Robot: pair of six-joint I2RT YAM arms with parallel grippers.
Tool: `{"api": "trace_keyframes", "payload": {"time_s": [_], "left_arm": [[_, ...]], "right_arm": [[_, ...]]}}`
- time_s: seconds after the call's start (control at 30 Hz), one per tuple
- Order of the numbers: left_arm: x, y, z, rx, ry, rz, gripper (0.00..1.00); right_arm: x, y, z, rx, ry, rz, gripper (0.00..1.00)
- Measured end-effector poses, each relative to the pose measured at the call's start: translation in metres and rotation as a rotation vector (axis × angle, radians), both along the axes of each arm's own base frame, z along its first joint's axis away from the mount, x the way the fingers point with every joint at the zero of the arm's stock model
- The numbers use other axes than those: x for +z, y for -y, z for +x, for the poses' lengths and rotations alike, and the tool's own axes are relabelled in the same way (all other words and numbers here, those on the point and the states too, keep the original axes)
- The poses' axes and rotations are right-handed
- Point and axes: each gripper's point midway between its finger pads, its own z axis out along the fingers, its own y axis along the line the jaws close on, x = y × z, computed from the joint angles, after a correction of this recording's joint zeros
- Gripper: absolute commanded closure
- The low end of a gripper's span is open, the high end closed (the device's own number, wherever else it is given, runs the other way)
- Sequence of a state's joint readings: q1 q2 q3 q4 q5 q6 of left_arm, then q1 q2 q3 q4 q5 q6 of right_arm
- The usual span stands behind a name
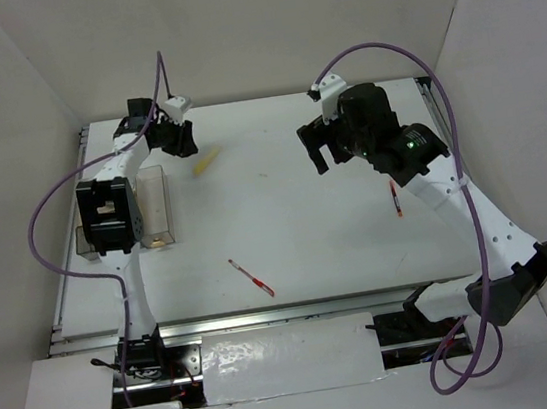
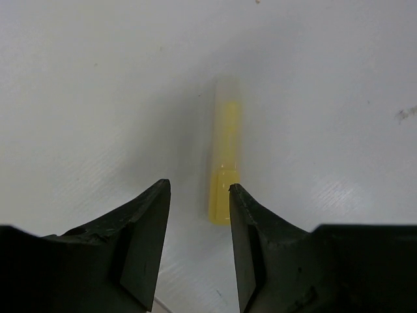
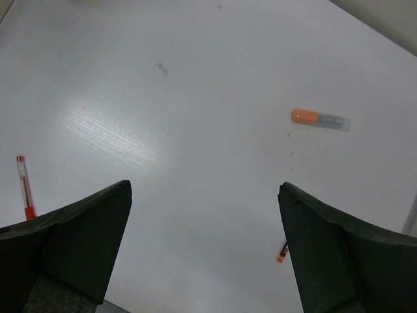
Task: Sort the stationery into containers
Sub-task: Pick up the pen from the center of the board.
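Note:
A yellow highlighter (image 1: 207,161) lies on the white table at the back left. In the left wrist view the highlighter (image 2: 225,163) lies just beyond the fingertips of my left gripper (image 2: 199,186), nearer the right finger. That gripper (image 1: 178,136) is open and holds nothing. My right gripper (image 1: 321,144) hovers open and empty over the table's middle right. The right wrist view shows it (image 3: 205,186) wide apart over bare table, with an orange-capped marker (image 3: 320,119) farther off and a red pen (image 3: 25,189) at the left edge. The red pen (image 1: 251,277) lies front centre.
Clear plastic containers (image 1: 153,205) stand along the left edge beside my left arm; one holds something small and orange at its near end. Another thin red-orange pen (image 1: 395,199) lies partly under my right arm. White walls enclose the table on three sides.

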State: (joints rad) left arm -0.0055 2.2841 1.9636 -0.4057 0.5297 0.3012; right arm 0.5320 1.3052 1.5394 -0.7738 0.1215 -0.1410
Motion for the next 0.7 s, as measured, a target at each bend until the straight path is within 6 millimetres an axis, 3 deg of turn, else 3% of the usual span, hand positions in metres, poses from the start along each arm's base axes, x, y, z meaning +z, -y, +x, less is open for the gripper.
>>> {"api": "trace_keyframes", "payload": {"time_s": [0.1,0.33,0.57,0.7], "left_arm": [[-0.015,0.004,0.000,0.020,-0.039,0.015,0.45],[-0.007,0.024,0.011,0.005,-0.002,0.057,0.42],[-0.046,0.026,0.005,0.007,-0.072,0.133,0.39],[-0.058,0.022,0.003,0.021,-0.098,0.161,0.38]], "right_arm": [[-0.002,-0.001,-0.002,0.008,-0.022,0.022,0.00],[-0.005,-0.003,-0.005,0.027,-0.049,0.051,0.00],[-0.005,-0.003,-0.006,0.030,-0.061,0.067,0.00],[-0.004,-0.002,-0.007,0.030,-0.061,0.070,0.00]]}}
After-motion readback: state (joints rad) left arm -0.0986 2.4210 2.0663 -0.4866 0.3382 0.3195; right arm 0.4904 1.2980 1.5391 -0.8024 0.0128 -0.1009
